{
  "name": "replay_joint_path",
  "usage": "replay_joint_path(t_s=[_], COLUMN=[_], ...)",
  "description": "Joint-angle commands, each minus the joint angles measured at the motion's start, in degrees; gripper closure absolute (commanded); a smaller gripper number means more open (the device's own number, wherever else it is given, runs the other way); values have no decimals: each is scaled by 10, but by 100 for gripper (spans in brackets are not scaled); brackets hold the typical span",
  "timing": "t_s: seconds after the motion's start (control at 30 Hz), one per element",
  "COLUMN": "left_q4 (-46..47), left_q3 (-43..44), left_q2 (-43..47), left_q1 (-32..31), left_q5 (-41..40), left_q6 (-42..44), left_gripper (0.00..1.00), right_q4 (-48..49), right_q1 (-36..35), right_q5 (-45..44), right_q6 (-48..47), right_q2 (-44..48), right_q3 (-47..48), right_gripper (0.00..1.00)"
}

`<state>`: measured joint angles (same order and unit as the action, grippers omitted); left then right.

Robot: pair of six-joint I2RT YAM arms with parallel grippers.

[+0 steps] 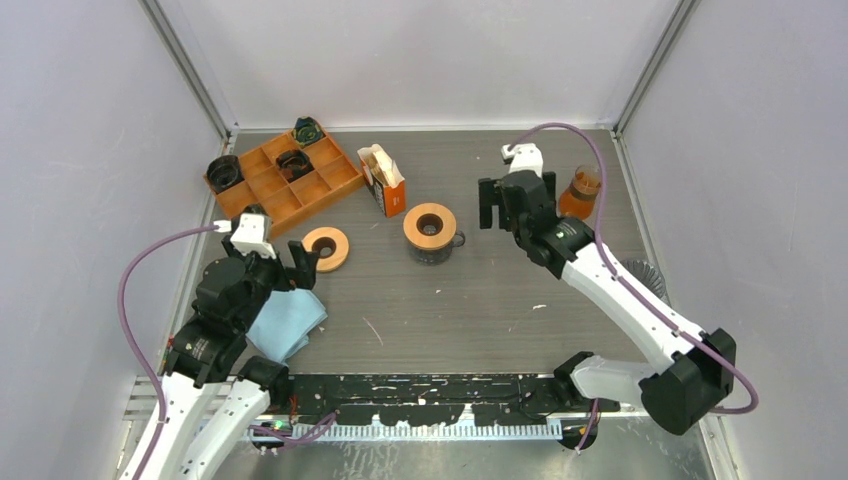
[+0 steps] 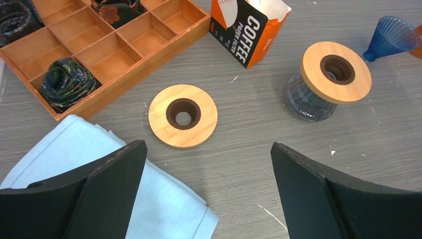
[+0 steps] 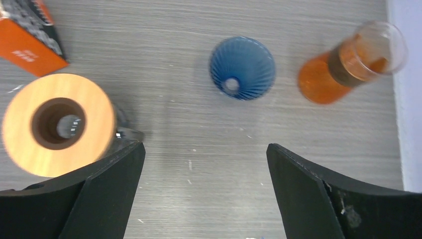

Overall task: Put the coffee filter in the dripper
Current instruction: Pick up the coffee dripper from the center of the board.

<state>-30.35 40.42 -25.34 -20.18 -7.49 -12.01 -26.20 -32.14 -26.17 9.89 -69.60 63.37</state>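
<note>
Your right pincer (image 3: 205, 147) stands wide with nothing between its fingers. It hovers over bare desk (image 3: 199, 199) with the blue dripper (image 3: 242, 68) just ahead of it, the wood-collared carafe (image 3: 57, 124) to one side and the glass jar (image 3: 348, 64) of orange stuff to the other. Your left pincer (image 2: 206, 146) is equally wide and empty, high over the desk beside the blue cloth (image 2: 169, 209), with a loose wooden ring (image 2: 182, 115) just in front. The coffee filter (image 2: 272, 7) you need is not out yet: the white papers poke from the torn top of the orange filter box (image 2: 246, 30). That box stands between the compartment tray (image 2: 129, 78) and the carafe, well apart from the dripper. So I judge you are at the very first step, fetching a filter, with nothing placed. The dripper's mouth faces the right wrist camera, but its bottom hole sits off-centre, only because the camera looks at a slant; it stands upright. The next move calls for one pincer to go to the box's open top, narrow onto the edge of a single paper, and draw it out without dragging the light box along. The other arm may have to steady the box. Then carry the filter over and seat it point down inside the ribbed cone.
</note>
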Motion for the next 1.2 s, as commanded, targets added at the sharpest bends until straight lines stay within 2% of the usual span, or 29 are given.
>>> replay_joint_path(t_s=[0.0, 0.2, 0.37, 0.6, 0.87, 1.17], left_q4=[15, 15, 15, 17, 17, 15], left_q3=[11, 11, 12, 12, 12, 12], left_q2=[4, 0, -7, -14, -19, -22], left_q1=[-11, -23, -31, -42, -48, -50], left_q5=[-7, -8, -9, -8, -8, -10], left_q6=[-4, -2, -2, 0, 1, 1], left_gripper=[1, 1, 1, 1, 1, 1], right_q4=[-6, -41, -61, -96, -90, -57], right_q1=[11, 45, 112, 205, 297, 371], right_q5=[-97, -178, -191, -173, -147, -142], right_q6=[38, 103, 178, 185, 207, 231], right_q2=[53, 104, 133, 102, 46, -17], right_q3=[-36, -76, -106, -99, -118, -140], right_gripper=[0, 0, 0, 0, 0, 19])
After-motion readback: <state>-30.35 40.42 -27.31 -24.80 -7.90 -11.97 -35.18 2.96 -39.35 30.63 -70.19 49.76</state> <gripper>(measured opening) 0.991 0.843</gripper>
